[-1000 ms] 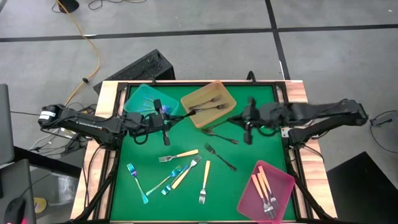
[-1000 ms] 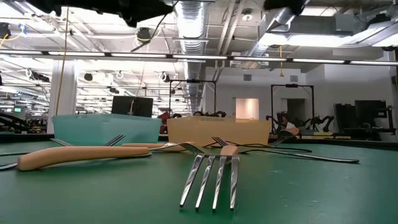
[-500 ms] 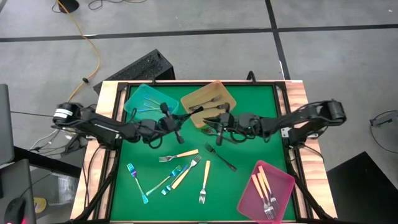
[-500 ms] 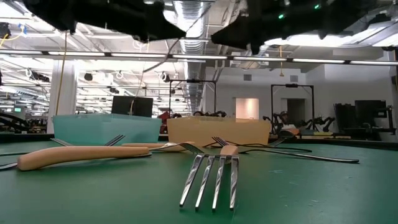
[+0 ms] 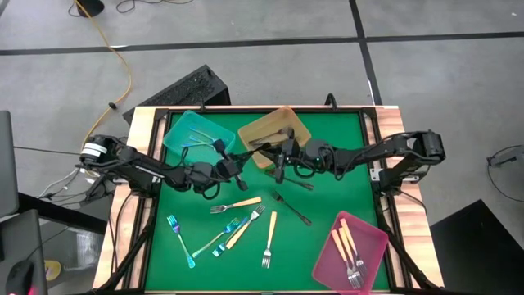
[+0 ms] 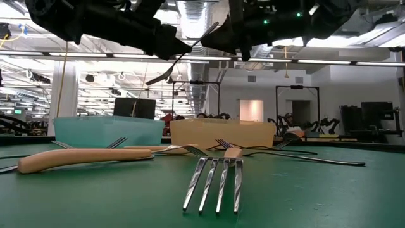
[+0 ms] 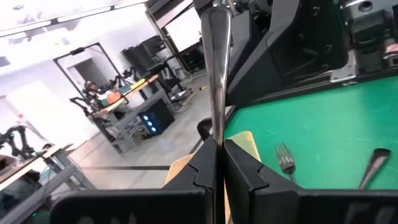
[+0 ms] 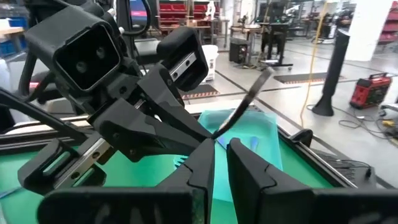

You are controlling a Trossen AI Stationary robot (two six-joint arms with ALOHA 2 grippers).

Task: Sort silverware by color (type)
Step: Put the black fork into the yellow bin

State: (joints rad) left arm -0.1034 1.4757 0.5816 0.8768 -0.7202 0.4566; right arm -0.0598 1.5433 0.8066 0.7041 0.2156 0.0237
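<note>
A dark grey metal utensil (image 6: 183, 58) hangs slanted in the air near the amber tray, between both grippers. My left gripper (image 5: 241, 164) comes from the table's left and is shut on it. My right gripper (image 5: 281, 156) comes from the right, and its fingers are closed to a narrow gap at the utensil's end. Cream-handled forks (image 5: 237, 203), iridescent blue utensils (image 5: 182, 239) and two dark forks (image 5: 291, 209) lie flat on the green mat. My left gripper pinches the utensil's shaft (image 7: 216, 134) between its two fingers, which lie along it. The utensil is lifted clear and runs on toward the right gripper. My right gripper has its fingertips part open beside the utensil's near end (image 8: 219, 134), coming level from the table's right. The rest (image 8: 252, 93) slants away past the left gripper.
At the far side stand a teal tray (image 5: 184, 129) holding iridescent pieces and an amber tray (image 5: 270, 127) holding dark forks. A pink tray (image 5: 364, 238) with cream-handled forks sits at the near right corner. A raised black frame borders the mat.
Both arms have swung toward the table's middle, the left gripper moving right and the right gripper moving left. They now meet near the amber tray, with the dark utensil between them. Both have come down into the top of the low view.
</note>
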